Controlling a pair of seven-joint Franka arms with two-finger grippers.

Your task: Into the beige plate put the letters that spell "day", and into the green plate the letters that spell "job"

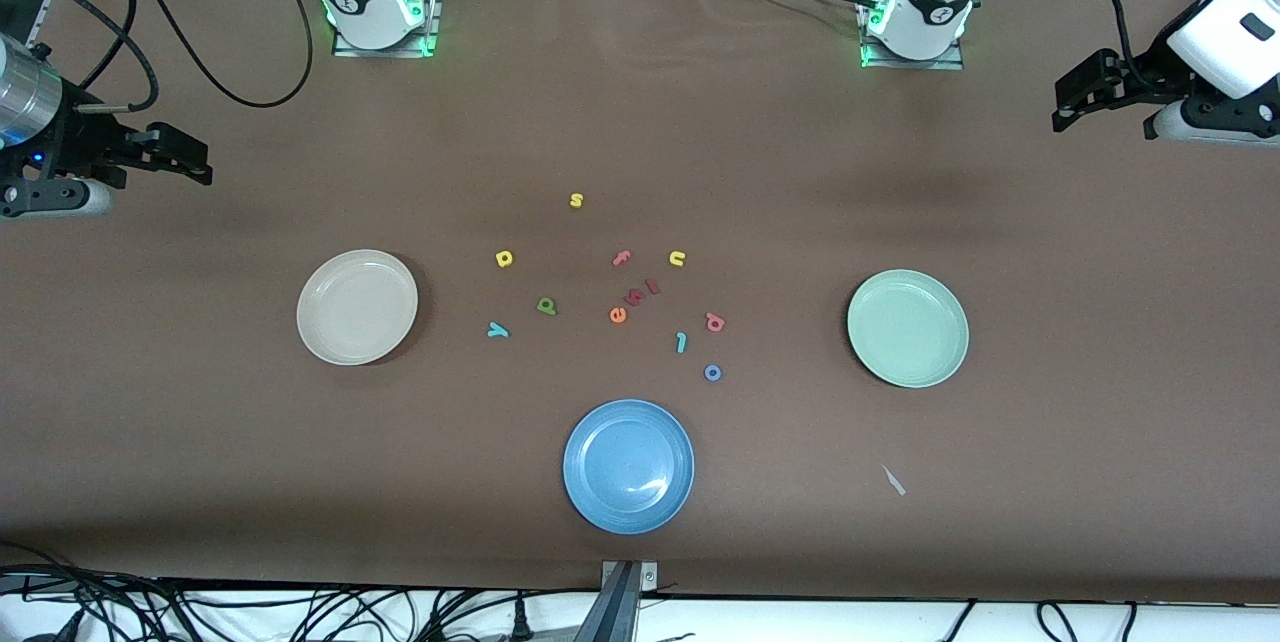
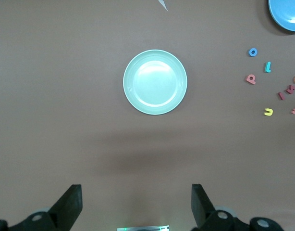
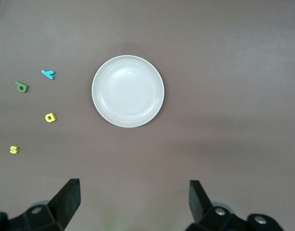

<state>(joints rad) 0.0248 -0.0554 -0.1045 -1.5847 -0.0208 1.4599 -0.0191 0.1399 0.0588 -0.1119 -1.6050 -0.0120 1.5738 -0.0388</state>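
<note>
High over the worktop's two ends, that's where I'm holding both arms, waiting. My left pincer (image 2: pixel 136 204) hangs spread wide with nothing in it, up over the bare brown cloth at the left arm's end, looking down on the green plate (image 2: pixel 155 82). My right pincer (image 3: pixel 133 202) is just the same, fingers wide and empty, over the right arm's end with the beige plate (image 3: pixel 128 91) below.

Both plates are bare, so no step is done yet; I judge this to be the very start, before the first pick.

Out from the beige plate lie my "day" pieces: the teal y (image 1: pixel 497 329) closest, the green letter (image 1: pixel 546 305) beside it, the yellow letter (image 1: pixel 504 258) a little farther from the front camera. Toward the green plate sit the "job" pieces: the pinkish-red b (image 1: pixel 715 322), the teal j (image 1: pixel 681 342) and the blue o (image 1: pixel 712 373), the last nearest the blue plate (image 1: pixel 628 465).

Decoys sit between them: yellow s (image 1: pixel 576 200), yellow u (image 1: pixel 677 259), pink f (image 1: pixel 622 258), orange e (image 1: pixel 618 314).

Next, I reckon, each arm drops onto its own cluster. These pieces are tiny and flat, so the fingers must close low and centred.

Readable writing: only the letters themselves; no brand legible.
</note>
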